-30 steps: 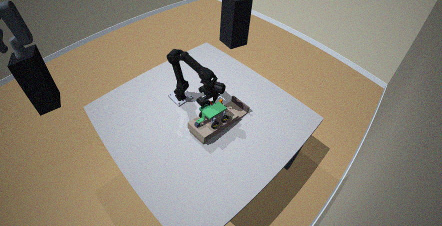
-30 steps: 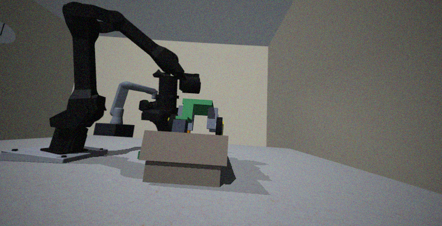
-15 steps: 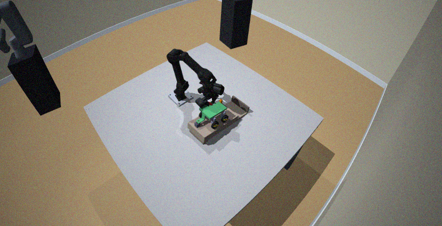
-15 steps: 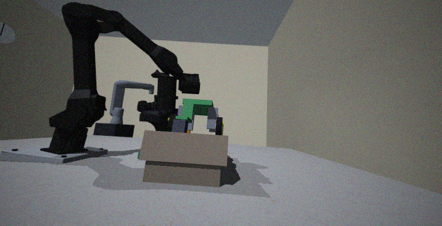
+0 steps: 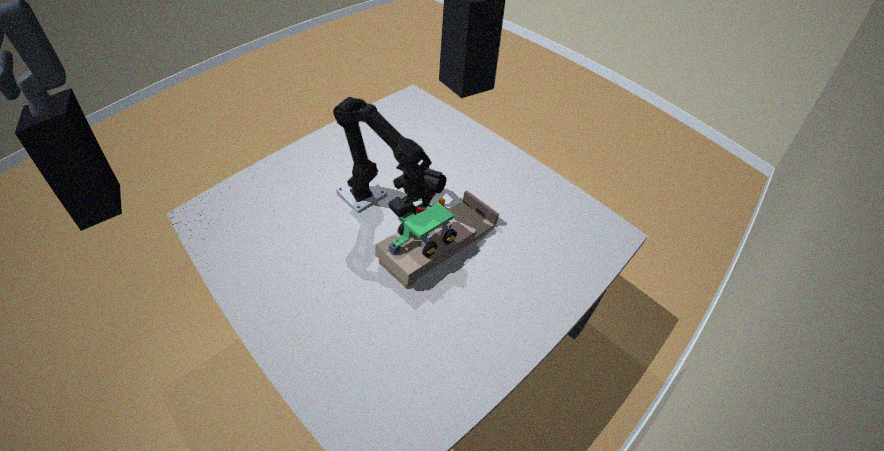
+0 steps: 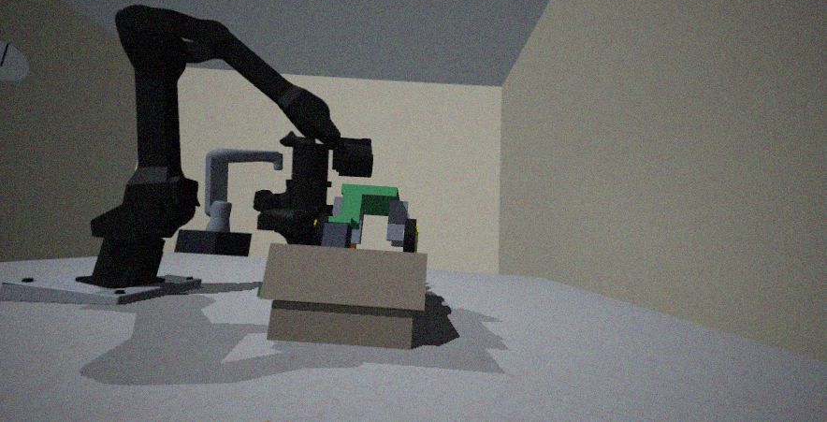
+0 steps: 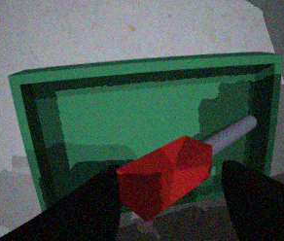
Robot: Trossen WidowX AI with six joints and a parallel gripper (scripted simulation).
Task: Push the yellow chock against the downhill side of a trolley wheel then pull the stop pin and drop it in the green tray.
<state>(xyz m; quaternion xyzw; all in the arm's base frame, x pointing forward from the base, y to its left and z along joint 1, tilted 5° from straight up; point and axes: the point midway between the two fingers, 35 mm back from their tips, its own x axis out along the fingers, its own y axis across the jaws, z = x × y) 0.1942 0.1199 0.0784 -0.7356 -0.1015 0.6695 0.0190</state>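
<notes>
The stop pin's red head [image 7: 163, 177] [image 5: 420, 209] lies tilted between the fingers in the wrist view, its grey shaft pointing up and right over the green tray [image 7: 103, 117] [image 6: 259, 289]. My gripper [image 7: 171, 174] is partly open, with a gap between the head and the right finger; the left fingertip is beside or behind the head. Whether the pin rests on the tray is unclear. The green trolley [image 5: 428, 220] [image 6: 369, 190] stands on the ramp [image 5: 394, 263] [image 6: 347, 274]. The chock's orange handle [image 5: 441, 201] shows beyond the trolley toward the ramp's end board; its wheel contact is hidden.
The ramp and trolley are right beside the gripper. An upright end board [image 5: 480, 207] closes the ramp's downhill end. The arm's base plate [image 5: 358, 201] [image 6: 118, 296] is on the table. Two black pedestals [image 5: 471, 45] [image 5: 69, 163] with grey arms stand beyond the table.
</notes>
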